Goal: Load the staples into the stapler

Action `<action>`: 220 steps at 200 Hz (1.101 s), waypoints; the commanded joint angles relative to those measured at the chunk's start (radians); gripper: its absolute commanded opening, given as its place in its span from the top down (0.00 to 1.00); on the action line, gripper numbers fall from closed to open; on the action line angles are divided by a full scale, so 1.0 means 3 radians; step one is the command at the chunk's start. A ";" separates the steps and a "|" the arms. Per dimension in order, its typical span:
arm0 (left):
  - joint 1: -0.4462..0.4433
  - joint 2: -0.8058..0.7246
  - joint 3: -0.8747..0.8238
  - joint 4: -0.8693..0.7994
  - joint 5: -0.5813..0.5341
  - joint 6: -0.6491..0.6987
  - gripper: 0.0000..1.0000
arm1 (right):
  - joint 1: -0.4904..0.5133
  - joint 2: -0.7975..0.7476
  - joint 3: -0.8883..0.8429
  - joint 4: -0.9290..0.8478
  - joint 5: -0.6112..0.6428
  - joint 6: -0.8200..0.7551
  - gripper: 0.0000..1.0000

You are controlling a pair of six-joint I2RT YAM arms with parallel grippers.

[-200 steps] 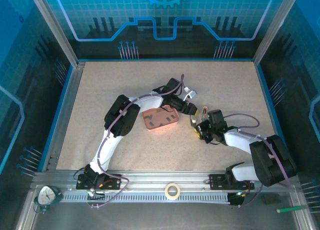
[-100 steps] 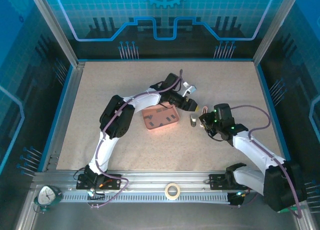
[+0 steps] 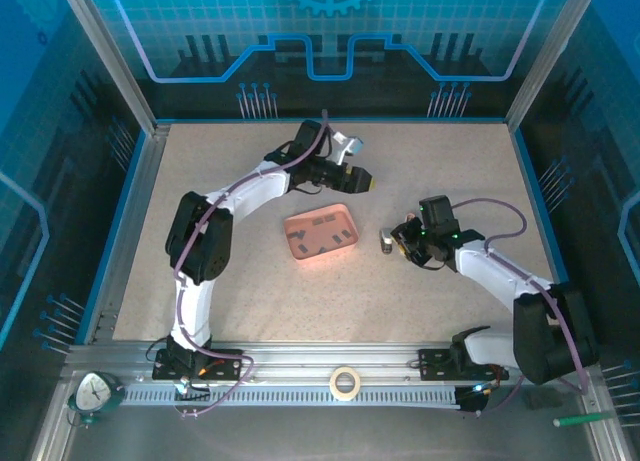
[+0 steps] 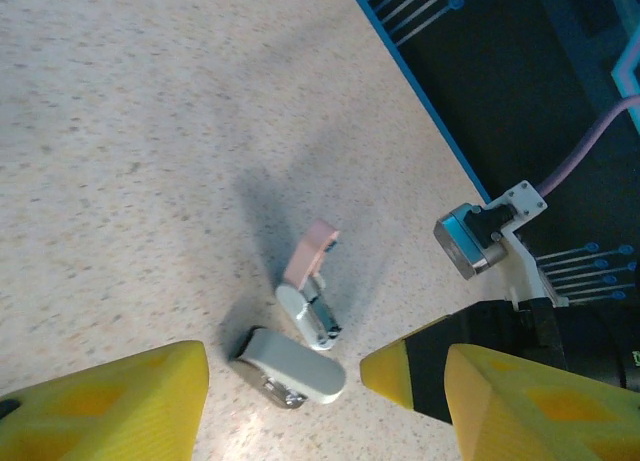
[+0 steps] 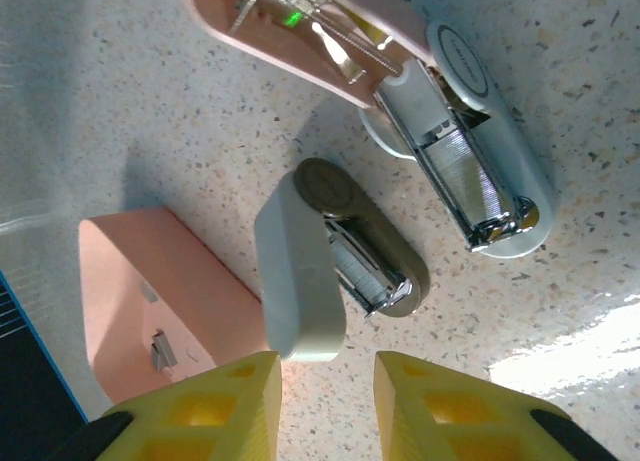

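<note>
Two mini staplers lie open on the table. The grey-lidded stapler (image 5: 305, 266) (image 4: 292, 364) (image 3: 385, 243) has an olive base, and the pink-lidded stapler (image 5: 455, 146) (image 4: 312, 291) a white base. Silvery strips show in both magazines. My right gripper (image 5: 328, 396) (image 3: 402, 243) hovers just beside the grey lid, open a little, nothing between its fingers. My left gripper (image 4: 325, 406) (image 3: 358, 179) is raised farther back, open wide and holding nothing. Dark staples (image 3: 318, 231) (image 5: 160, 349) lie in the salmon-pink tray (image 3: 345, 221) (image 5: 120, 271), left of the staplers.
The right arm's black-and-yellow finger (image 4: 420, 371) and its wrist camera (image 4: 468, 239) show close to the staplers in the left wrist view. Blue walls (image 3: 140, 171) enclose the table. A tape roll (image 3: 346, 383) and a clock (image 3: 95, 391) sit on the near rail.
My left gripper has drawn back from the staplers toward the far side and opened wider. The right gripper has let go of a stapler and stays beside it, slightly open.
</note>
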 commanded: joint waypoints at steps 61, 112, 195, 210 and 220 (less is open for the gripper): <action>0.0121 -0.0170 -0.0218 -0.0020 -0.0054 -0.0063 0.35 | -0.0049 0.0177 0.0012 0.0244 -0.0135 0.0028 0.66; 0.0149 -0.0186 -0.0241 -0.0025 -0.0033 -0.0045 0.35 | -0.0049 0.0260 -0.0024 0.0223 -0.0156 0.0031 0.68; 0.0212 -0.0236 -0.0291 -0.0093 -0.0018 0.0005 0.35 | -0.0043 0.0295 -0.0185 0.0121 -0.0048 0.0109 0.74; 0.0226 -0.0242 -0.0292 -0.0102 -0.0024 0.0005 0.35 | -0.0043 0.0319 -0.0201 0.0136 -0.0038 0.0120 0.75; 0.0238 -0.0244 -0.0292 -0.0107 -0.0024 0.0004 0.35 | -0.0043 0.0348 -0.0203 0.0135 -0.0034 0.0123 0.75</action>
